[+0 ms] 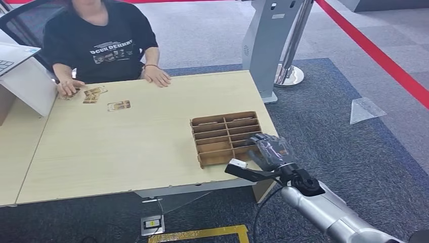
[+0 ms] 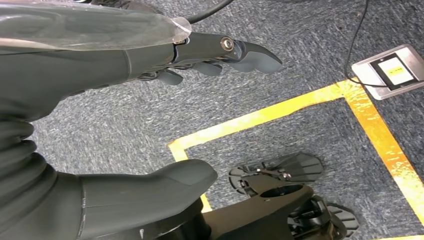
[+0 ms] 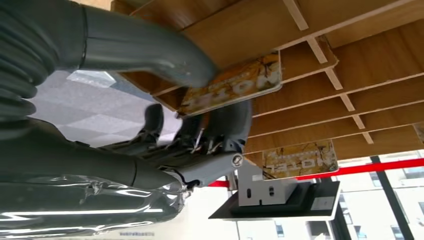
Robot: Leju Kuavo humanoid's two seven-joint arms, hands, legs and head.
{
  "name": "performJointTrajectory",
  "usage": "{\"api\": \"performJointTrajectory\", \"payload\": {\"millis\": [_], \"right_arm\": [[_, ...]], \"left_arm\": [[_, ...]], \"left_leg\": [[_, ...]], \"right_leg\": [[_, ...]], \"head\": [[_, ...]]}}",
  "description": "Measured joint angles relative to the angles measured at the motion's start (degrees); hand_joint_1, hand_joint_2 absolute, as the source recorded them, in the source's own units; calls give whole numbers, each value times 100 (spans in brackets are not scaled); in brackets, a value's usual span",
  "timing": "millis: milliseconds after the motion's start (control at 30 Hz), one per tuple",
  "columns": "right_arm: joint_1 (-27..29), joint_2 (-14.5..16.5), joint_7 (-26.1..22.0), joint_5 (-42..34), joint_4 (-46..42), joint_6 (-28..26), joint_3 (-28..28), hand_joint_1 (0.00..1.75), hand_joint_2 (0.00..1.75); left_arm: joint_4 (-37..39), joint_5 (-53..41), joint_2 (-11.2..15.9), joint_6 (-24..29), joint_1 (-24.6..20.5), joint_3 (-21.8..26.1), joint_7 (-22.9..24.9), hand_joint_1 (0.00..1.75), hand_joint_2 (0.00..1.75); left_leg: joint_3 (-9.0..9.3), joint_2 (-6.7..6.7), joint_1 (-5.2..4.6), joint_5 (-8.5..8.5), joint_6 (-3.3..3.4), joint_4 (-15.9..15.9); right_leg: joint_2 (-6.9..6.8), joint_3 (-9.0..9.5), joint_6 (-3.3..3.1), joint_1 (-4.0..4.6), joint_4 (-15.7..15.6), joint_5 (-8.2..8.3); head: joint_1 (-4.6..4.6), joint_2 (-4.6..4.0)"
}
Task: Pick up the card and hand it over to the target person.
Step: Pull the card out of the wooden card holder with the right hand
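- The right robot hand is over the near right corner of the bench, at the near right part of a wooden compartment tray.
- In the right wrist view this robot hand holds a card printed in yellow and brown with the word HOTEL; the thumb presses one face of the card and the darker fingers sit against the other.
- The held card is at the tray's dividers, partly within a compartment; which compartment cannot be told.
- A second card of the same print lies in another compartment of the tray, near the held one.
- The left robot hand hangs over grey carpet marked with yellow tape; it holds nothing, with its thumb well apart from its fingers.
- A person in a dark printed shirt sits at the far edge of the bench, both hands resting on its top.
- Several loose cards lie on the bench near the far left corner, just beside the person's hands and well apart from the tray.
- A laptop stands on a white stand at the far left.
- A floor socket box sits on the carpet below the near edge.
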Motion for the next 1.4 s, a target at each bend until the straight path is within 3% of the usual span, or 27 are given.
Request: {"api": "performJointTrajectory", "payload": {"millis": [567,967,1267,1400], "right_arm": [[-275,-499,208,426,-1909,860,189,175,175],[-525,-812,339,561,-3446,1631,281,164,175],[-891,-752,485,721,-3923,1729,377,161,175],[-1045,-585,671,826,-3728,1396,416,175,175]], "left_arm": [[0,-124,-13,-136,-37,-136,63,0,175],[7,-178,-26,-204,-90,-182,89,0,175],[7,-170,-31,-188,-120,-165,75,0,175],[9,-184,-46,-174,-116,-170,83,0,175]], "left_leg": [[-19,-2,-6,-2,2,17],[-20,-7,-7,-3,2,22],[-16,-4,-6,-1,1,18],[-12,-2,-5,0,1,15]], "right_leg": [[-2,-21,1,-6,18,-4],[-6,-22,3,-7,22,-7],[-3,-19,1,-6,18,-4],[0,-16,1,-5,15,-2]], "head": [[0,0],[0,0],[0,0],[0,0]]}}
